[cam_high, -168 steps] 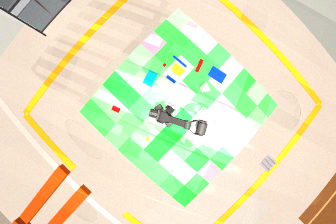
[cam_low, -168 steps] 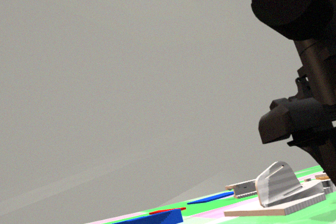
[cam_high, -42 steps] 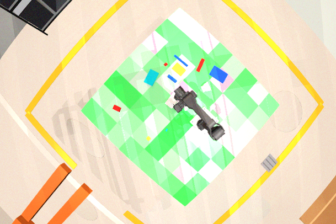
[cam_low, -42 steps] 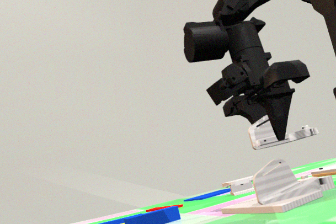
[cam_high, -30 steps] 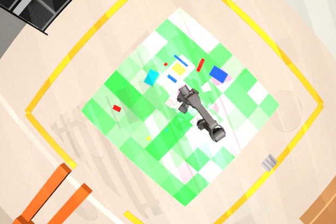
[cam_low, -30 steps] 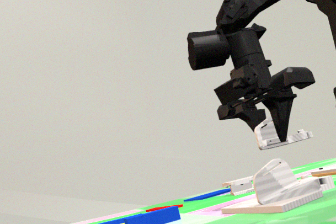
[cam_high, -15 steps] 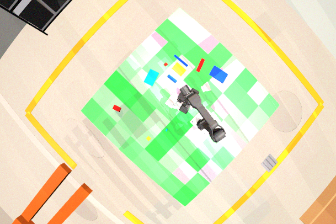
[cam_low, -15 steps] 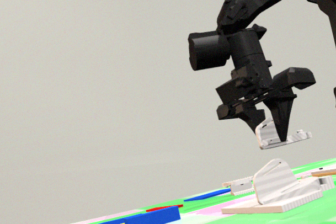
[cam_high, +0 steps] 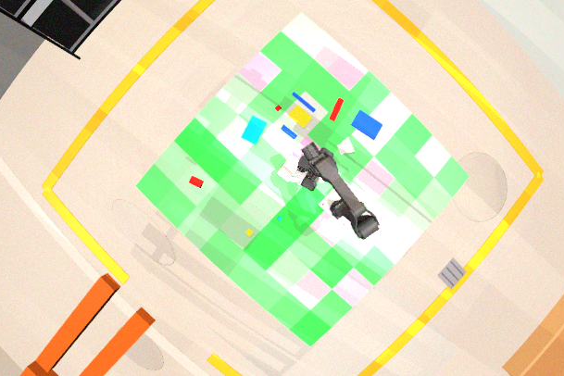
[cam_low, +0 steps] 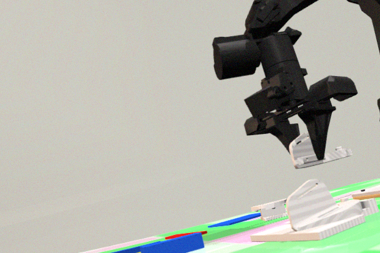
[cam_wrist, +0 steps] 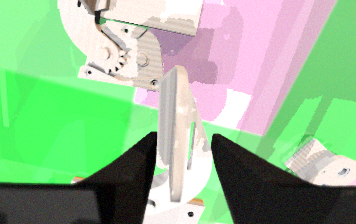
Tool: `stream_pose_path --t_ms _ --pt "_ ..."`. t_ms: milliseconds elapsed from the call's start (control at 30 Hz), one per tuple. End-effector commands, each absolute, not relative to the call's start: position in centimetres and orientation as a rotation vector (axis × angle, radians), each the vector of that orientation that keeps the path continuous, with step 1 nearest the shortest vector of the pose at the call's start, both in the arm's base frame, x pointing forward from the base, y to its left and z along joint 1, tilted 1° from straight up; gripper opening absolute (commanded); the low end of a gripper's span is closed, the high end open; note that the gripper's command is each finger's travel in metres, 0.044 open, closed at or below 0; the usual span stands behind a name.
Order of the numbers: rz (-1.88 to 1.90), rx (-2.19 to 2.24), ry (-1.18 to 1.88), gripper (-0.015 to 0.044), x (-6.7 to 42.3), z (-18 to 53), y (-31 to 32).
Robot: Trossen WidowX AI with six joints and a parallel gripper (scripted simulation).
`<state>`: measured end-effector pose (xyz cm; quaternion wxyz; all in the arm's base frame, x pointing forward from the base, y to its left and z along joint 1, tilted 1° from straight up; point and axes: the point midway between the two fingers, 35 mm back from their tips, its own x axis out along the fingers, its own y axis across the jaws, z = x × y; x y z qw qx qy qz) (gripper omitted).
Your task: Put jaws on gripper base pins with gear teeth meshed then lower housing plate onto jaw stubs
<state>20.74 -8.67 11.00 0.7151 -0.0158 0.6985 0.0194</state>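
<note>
My gripper [cam_low: 305,155] [cam_wrist: 184,138] is shut on a white jaw [cam_low: 301,146] [cam_wrist: 180,150], held by its upright fin in the air. The jaw's flat arm reaches right in the exterior view. Another white jaw [cam_low: 310,202] [cam_wrist: 80,35] lies lower, with its gear teeth on the pin end of the gripper base [cam_wrist: 150,75]; a round pin [cam_wrist: 143,60] shows beside the teeth. The held jaw is above and apart from the base. A flat white plate [cam_low: 377,189] [cam_wrist: 190,214] with an orange edge, seemingly the housing plate, lies below. The fins partly hide the parts.
A pale slab [cam_low: 284,235] [cam_wrist: 175,17] lies under the lower jaw's fin. A separate white piece [cam_high: 345,146] [cam_low: 269,210] [cam_wrist: 325,165] lies nearby. Blue block [cam_high: 367,124], red bar [cam_high: 336,109], yellow block [cam_high: 301,116] and cyan block [cam_high: 254,130] lie on the checkered mat [cam_high: 269,250].
</note>
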Motion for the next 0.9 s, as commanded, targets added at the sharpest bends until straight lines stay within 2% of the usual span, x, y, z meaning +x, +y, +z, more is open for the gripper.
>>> stream_pose_path --t_ms 0,867 --pt "0.05 -0.035 1.545 0.0134 21.4 11.1 -8.5" --pt "0.051 -0.033 1.538 0.0134 29.4 11.4 -6.7"
